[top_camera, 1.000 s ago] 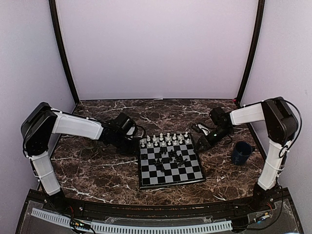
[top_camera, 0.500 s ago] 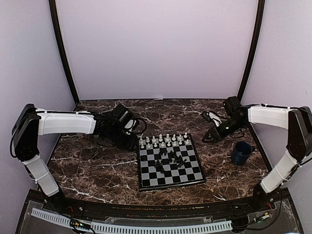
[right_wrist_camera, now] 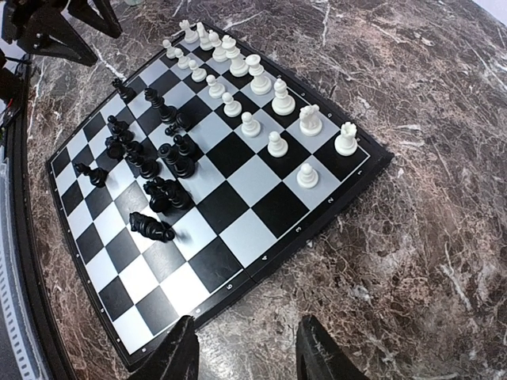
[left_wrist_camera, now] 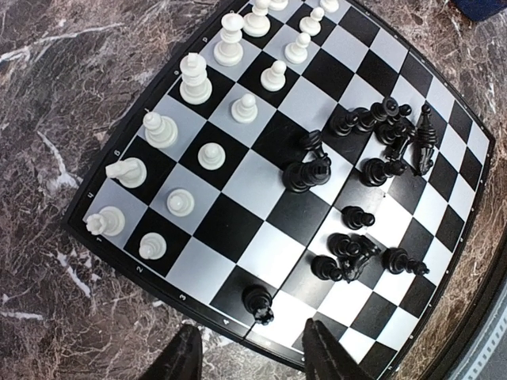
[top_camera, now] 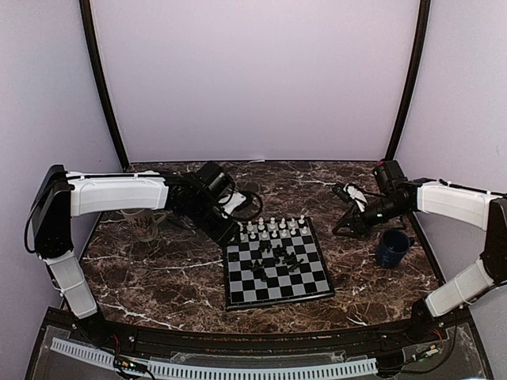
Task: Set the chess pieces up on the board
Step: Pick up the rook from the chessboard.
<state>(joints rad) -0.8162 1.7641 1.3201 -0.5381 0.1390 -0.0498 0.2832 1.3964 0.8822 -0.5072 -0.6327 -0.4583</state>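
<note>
While white chess pieces (top_camera: 273, 227) stand in two rows along the far edge of the board (top_camera: 238, 294), black chess pieces (top_camera: 279, 258) crowd its middle, some toppled. The left gripper (left_wrist_camera: 252, 336) hangs released and empty off the board's far-left corner, the right gripper (right_wrist_camera: 247, 331) likewise off its far-right corner.

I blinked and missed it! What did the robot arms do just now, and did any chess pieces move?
The left gripper opened, and its arm stretched out flatter toward the board, uncovering a pale mug. The right gripper pulled back from the board's corner, toward the right wall. Both stand open and empty. The board, the chess pieces and the blue mug stayed put.
</note>
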